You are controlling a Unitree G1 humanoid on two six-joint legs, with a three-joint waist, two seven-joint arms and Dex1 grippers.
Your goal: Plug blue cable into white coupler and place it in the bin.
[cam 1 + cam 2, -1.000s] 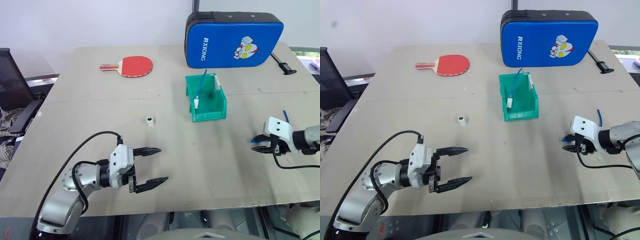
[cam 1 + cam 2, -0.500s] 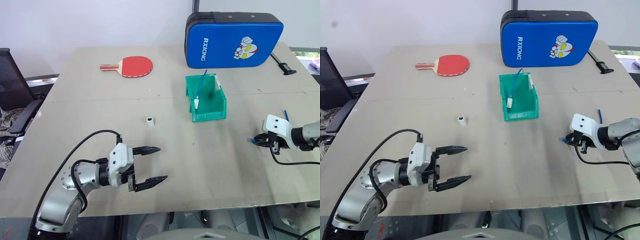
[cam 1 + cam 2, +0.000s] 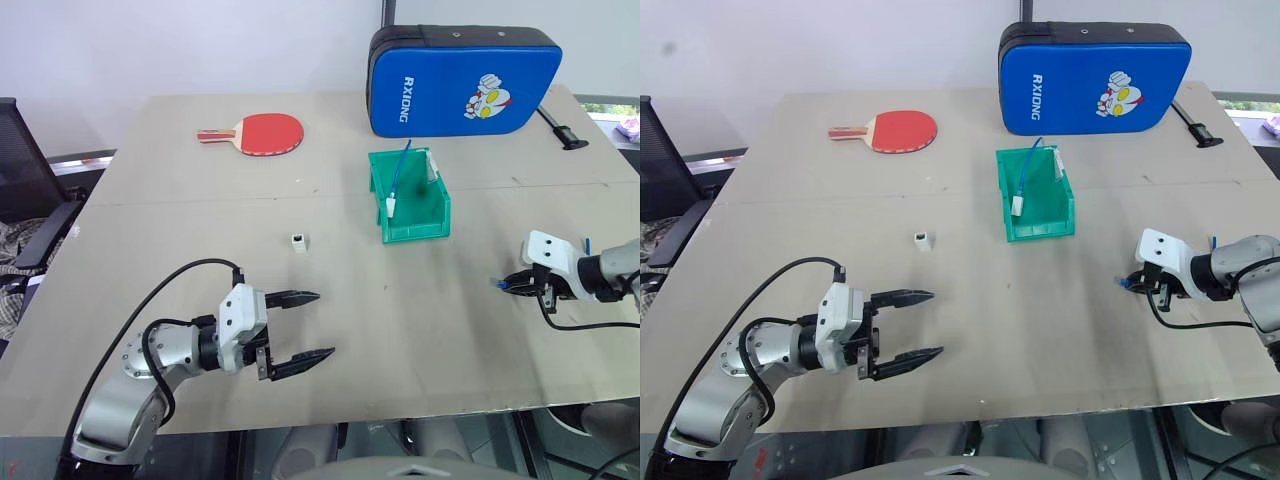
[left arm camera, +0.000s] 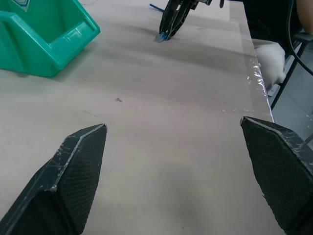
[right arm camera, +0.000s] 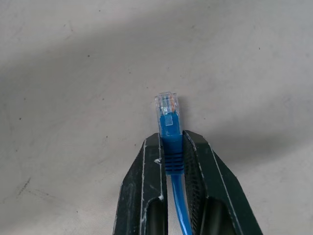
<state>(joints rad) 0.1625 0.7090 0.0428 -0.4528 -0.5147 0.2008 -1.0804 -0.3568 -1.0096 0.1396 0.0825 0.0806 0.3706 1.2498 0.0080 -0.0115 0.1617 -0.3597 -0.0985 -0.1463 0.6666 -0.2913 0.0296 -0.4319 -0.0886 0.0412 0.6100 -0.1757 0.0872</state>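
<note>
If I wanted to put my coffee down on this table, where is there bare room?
Bare tabletop lies between the ping-pong paddle and the white coupler, and again between the left hand and right hand. It is crowded around the green bin and blue padded case.

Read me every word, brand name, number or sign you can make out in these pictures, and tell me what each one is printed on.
"RXIONG": white letters running up the front of the big blue padded case, left of its cartoon figure.
Nothing else is readable: the red paddle, the green bin, the white coupler and the blue cable carry no legible text.
</note>
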